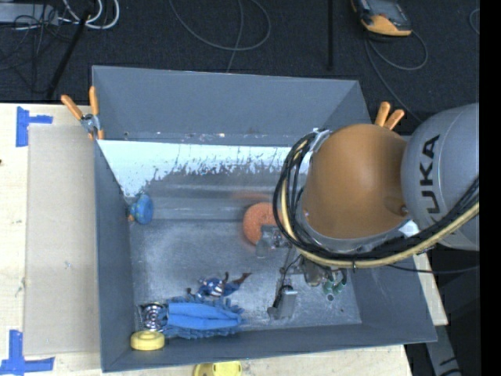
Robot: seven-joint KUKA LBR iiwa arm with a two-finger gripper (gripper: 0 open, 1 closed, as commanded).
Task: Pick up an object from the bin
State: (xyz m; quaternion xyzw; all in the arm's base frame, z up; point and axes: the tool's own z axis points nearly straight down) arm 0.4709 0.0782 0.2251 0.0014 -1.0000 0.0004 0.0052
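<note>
One orange ball [252,221], round and with a dull surface, is seen near the middle of the bin [219,104], close to the back wall. Its right side is hidden by the black cables and grey metal parts of the gripper. No thing is held by the gripper [283,304], which is lowered over bare floor in the front right part, near the ball but apart from it. Whether the gripper is wide or narrow cannot be told.

One small blue and white thing [210,288] is found to the left of the gripper. One blue cloth-like bundle [202,318], one silvery piece [151,313] and one yellow disc [147,340] are heaped in the front left corner. One little blue ball [142,208] is placed at the left wall.
</note>
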